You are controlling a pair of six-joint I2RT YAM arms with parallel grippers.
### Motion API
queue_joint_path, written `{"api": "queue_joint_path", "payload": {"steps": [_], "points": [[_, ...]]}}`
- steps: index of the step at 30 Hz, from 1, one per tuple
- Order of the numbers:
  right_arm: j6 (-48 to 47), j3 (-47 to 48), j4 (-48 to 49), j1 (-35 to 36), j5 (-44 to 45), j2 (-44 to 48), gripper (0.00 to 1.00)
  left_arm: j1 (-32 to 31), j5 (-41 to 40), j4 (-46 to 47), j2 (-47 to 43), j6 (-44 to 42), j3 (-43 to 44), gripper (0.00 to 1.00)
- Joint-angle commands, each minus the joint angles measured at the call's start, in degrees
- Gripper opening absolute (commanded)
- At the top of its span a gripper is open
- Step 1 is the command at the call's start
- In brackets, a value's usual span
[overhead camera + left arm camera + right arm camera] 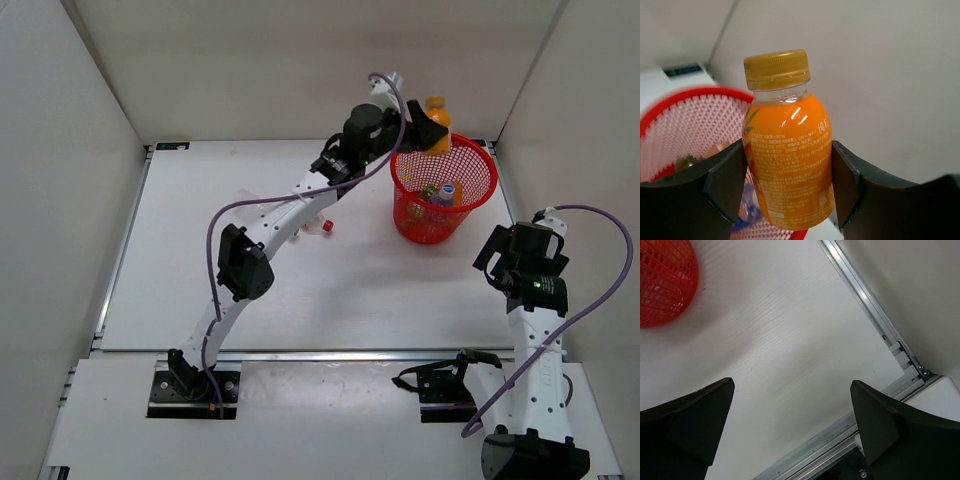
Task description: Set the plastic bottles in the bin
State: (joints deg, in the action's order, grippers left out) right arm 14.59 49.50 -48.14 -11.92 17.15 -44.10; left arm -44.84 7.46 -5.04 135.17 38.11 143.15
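The left gripper (788, 192) was pinched on the sides of a small orange plastic bottle with a gold screw cap (787, 150), holding it upright just above the far rim of the round red plastic mesh bin (412, 222). Other bottles already lay inside the bin, among them a blue-labelled bottle (447, 191). A clear bottle with a red cap (322, 226) lay on the white table (330, 290) to the left of the bin, partly hidden under the left arm, while the right gripper (792, 407) hung near the table's right edge with its fingers spread wide and nothing between them.
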Motion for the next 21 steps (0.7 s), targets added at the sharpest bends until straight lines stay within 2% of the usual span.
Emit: {"api": "queue_joint_path", "payload": {"steps": [1,2,3,4,5,8,11,14,15,16,18,19,20,21], "points": [[-0.96,1.48,-0.81,1.02,3.07,1.56,1.00,-1.65,2.29,3.89,-2.37,4.35,-4.09,0.56],[-1.31,2.26,-0.90,1.20,3.24,1.82,0.99,-2.18,2.38,3.81,-3.07,3.91,-5.85,0.71],[-1.32,2.45,-1.34,1.64,2.98,1.99,0.99,-2.70,1.77,2.85,-3.07,2.77,-5.43,0.79],[-1.67,2.97,-1.78,1.55,2.81,2.08,1.00,-3.41,1.59,1.88,-3.07,1.02,-3.43,0.94],[-1.76,3.67,-1.78,1.73,2.98,2.00,0.99,-3.41,1.33,-0.56,-3.07,-0.82,-2.19,0.99],[-3.42,5.52,-1.69,2.61,-0.25,2.00,0.99,-4.29,1.15,-5.50,-5.34,-3.56,0.47,0.99],[-7.03,8.07,-1.78,4.53,-5.36,1.64,0.99,-4.03,-1.47,-9.71,-13.76,-7.94,-6.90,0.98],[-8.88,10.88,-0.82,8.40,-8.79,1.12,0.99,-4.64,-7.36,-10.00,-27.45,-12.78,-25.33,0.99],[-8.96,11.67,-0.90,11.10,-9.41,0.68,1.00,-3.95,-9.46,-7.21,-34.47,-12.62,-35.65,0.98],[-9.05,13.33,-1.08,14.79,-9.50,-0.19,0.99,-2.72,-9.57,-5.53,-37.50,-11.66,-45.23,0.99],[-6.52,17.63,-2.30,24.00,-6.10,-3.25,0.99,0.35,-11.24,-6.90,-48.38,-8.50,-56.16,0.99],[-5.98,18.35,-3.01,27.10,-3.29,-5.71,0.99,2.19,-13.24,-10.13,-50.60,-7.71,-61.45,0.98],[-5.54,19.75,-3.01,33.91,-1.69,-7.13,0.99,2.56,-14.66,-11.38,-55.06,-7.44,-63.76,0.99],[-4.93,20.20,-2.23,37.64,2.67,-9.67,0.99,3.52,-17.28,-13.83,-59.80,-7.52,-68.75,0.99]]}}
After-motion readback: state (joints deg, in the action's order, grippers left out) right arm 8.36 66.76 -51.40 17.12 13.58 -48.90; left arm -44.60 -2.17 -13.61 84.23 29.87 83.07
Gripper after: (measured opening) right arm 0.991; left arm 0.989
